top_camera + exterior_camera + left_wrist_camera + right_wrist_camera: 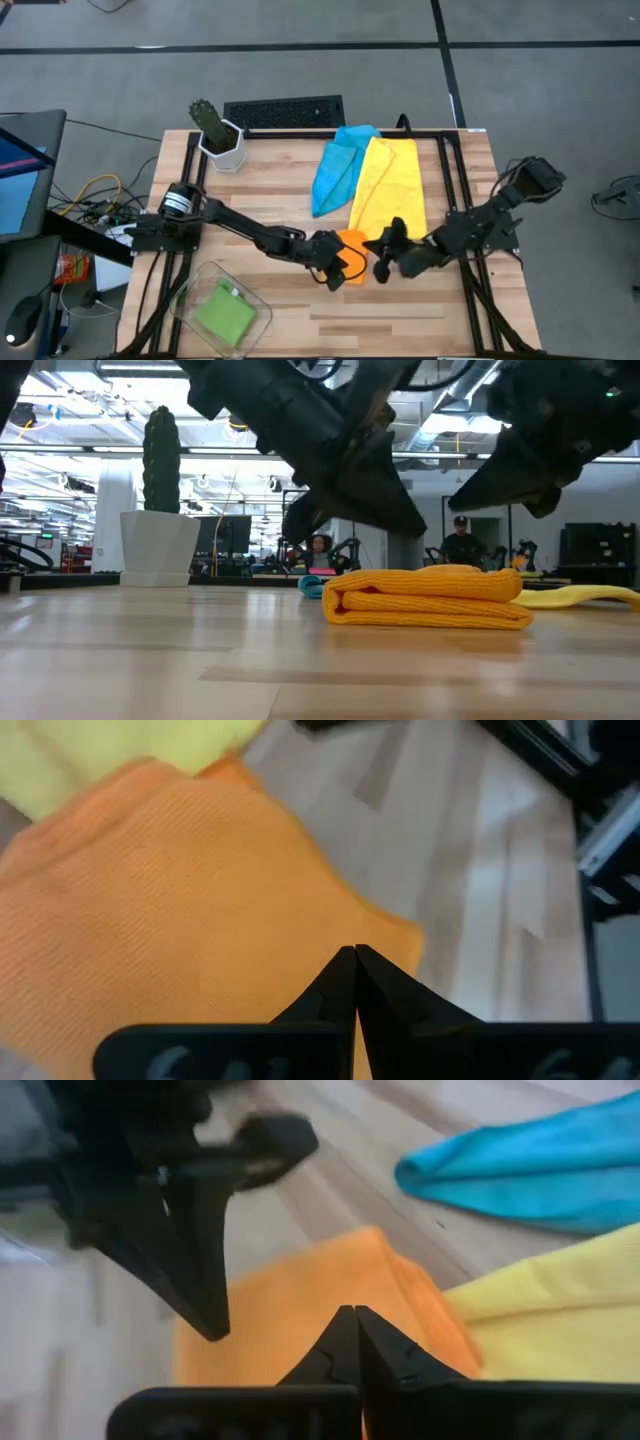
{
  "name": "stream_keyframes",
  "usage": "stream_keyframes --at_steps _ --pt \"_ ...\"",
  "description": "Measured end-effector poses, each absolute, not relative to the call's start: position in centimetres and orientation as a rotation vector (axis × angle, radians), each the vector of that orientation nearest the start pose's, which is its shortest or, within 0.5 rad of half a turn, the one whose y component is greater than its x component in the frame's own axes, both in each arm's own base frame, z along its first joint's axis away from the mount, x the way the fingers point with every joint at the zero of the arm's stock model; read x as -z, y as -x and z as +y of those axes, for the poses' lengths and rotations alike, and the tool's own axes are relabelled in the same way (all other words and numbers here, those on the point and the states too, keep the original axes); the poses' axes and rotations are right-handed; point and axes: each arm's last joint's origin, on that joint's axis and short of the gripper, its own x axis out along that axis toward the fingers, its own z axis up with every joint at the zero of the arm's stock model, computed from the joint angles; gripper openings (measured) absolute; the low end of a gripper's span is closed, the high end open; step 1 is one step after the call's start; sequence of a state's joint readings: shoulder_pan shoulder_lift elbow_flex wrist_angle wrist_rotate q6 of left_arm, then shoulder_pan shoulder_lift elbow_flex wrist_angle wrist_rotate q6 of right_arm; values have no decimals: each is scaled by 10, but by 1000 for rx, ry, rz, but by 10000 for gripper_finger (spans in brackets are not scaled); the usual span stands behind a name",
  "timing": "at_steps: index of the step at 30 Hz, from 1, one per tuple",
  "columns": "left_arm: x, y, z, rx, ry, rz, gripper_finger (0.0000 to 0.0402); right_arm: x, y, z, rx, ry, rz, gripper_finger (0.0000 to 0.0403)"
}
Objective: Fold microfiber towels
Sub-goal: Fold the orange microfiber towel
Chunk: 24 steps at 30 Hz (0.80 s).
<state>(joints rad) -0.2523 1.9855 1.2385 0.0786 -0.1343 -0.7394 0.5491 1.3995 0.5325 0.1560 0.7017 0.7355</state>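
An orange towel (352, 255), folded into a small thick pad (430, 600), lies flat on the wooden table near its middle. My left gripper (355, 952) is shut and hovers just above the pad's near-left part (342, 262). Shut too, my right gripper (355, 1310) hangs over the pad's right edge (375, 250). Beyond the pad a yellow towel (390, 185) lies spread out, with a light blue towel (340, 165) loosely bunched to its left. A folded green towel (225, 312) lies in a clear container.
The clear container (190, 290) stands at the near left. A cactus in a white pot (220, 140) sits at the far left corner and a black keyboard (285, 112) at the far edge. Black frame rails (447, 180) run along both table sides. Bare wood shows near the front edge.
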Motion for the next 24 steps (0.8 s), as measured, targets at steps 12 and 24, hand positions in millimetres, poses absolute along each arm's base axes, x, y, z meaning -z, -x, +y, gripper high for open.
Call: stream_keyframes --at_steps 12,24 --pt "-179 -407 -105 -81 485 629 0 -127 -194 85 321 -452 283 10" --pt "-144 -410 -115 -87 472 705 0 -91 -206 85 274 -456 406 11"
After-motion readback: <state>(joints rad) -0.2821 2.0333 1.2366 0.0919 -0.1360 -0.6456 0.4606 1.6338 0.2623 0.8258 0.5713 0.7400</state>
